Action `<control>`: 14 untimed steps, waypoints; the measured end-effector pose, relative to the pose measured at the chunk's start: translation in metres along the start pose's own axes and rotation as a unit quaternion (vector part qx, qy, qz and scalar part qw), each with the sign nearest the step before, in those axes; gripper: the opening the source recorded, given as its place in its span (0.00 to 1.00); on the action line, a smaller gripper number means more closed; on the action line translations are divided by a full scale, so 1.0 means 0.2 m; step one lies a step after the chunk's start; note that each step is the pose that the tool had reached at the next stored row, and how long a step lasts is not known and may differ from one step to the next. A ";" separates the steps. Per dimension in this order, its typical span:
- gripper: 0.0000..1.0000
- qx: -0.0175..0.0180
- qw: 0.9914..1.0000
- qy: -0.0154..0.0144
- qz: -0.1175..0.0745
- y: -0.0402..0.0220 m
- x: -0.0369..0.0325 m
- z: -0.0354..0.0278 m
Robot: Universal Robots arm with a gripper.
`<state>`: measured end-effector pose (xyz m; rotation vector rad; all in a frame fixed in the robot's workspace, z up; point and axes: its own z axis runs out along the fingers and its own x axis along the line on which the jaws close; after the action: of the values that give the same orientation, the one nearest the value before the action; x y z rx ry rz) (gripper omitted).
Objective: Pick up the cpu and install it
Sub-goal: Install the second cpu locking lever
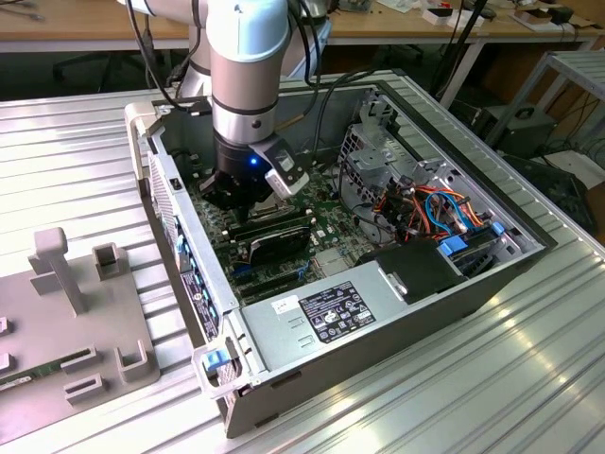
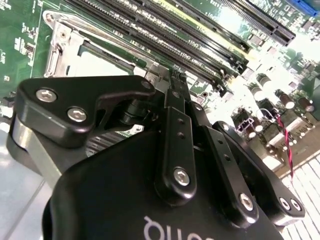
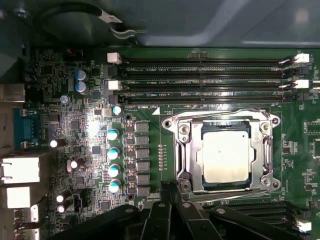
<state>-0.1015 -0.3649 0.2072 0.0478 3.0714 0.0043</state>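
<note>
Cpu (image 3: 224, 157), a flat square chip with a dull silvery-tan metal face, lies seated in the square metal-framed socket (image 3: 182, 150) on the green motherboard (image 3: 150, 115), free of the gripper (image 3: 170, 192), whose black fingers (image 2: 178, 82) are pinched together on nothing just beside the socket's edge. Long black memory slots (image 3: 200, 82) run in straight ridges close along one side of the socket, and rows of small round capacitors (image 3: 114, 160) stand near another. In the exterior view the arm (image 1: 244, 85) reaches down into the open grey computer case (image 1: 378, 322), whose sheet-metal walls, cables (image 1: 440, 213) and boxy power supply (image 1: 321, 312) leave little room around it.
</note>
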 end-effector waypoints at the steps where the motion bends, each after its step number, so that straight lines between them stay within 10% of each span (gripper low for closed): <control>1: 0.11 0.000 1.000 0.000 0.000 0.000 -0.001 -0.009; 14: 0.11 0.000 1.000 0.000 0.000 0.000 -0.006 -0.082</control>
<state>-0.1015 -0.3649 0.2237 0.0477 3.0713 0.0043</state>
